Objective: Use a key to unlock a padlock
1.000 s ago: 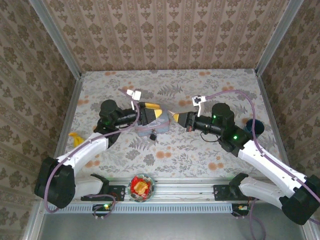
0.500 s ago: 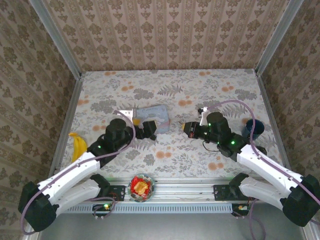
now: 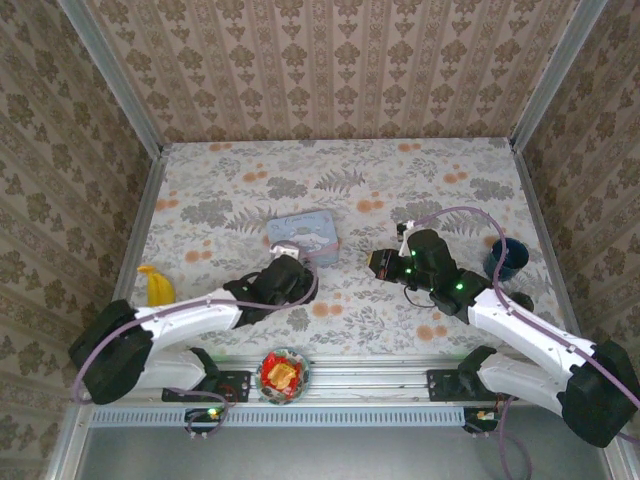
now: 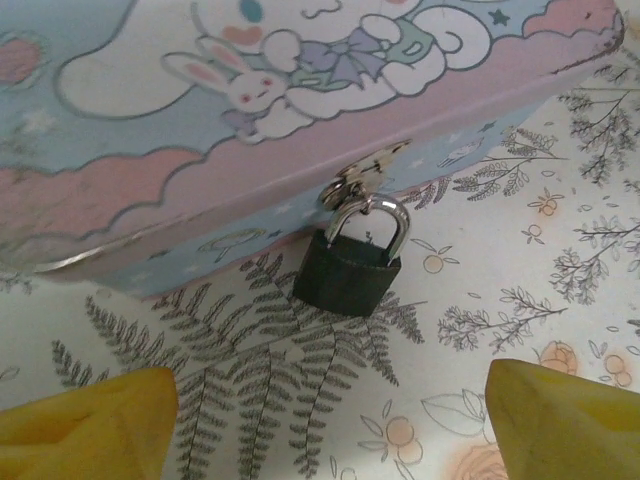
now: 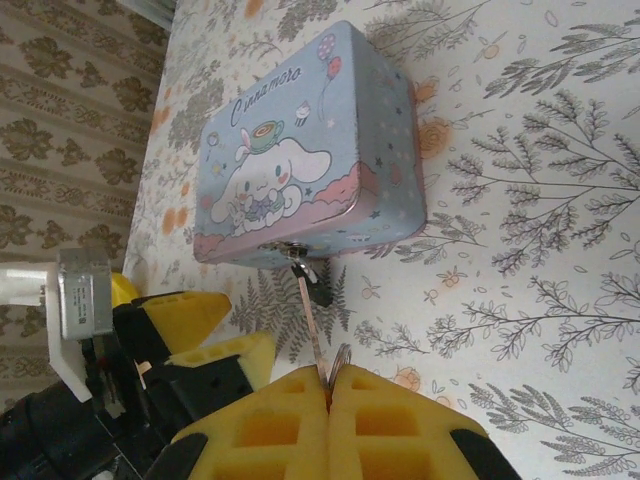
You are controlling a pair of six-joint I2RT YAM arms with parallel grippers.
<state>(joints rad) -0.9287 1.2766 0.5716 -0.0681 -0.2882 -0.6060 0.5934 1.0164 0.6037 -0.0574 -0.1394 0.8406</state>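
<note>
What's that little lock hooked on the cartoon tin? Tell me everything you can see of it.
The padlock is a small, dark, squarish block, metal by its look, with a shiny silvery shackle that looks shut. The shackle passes through the hasp on the front of the pale blue tin. The body lies tilted on the flowered table cover, against the tin's foot. A thin key, pinched in the right end effector, points toward it; whether they touch cannot be told.
</note>
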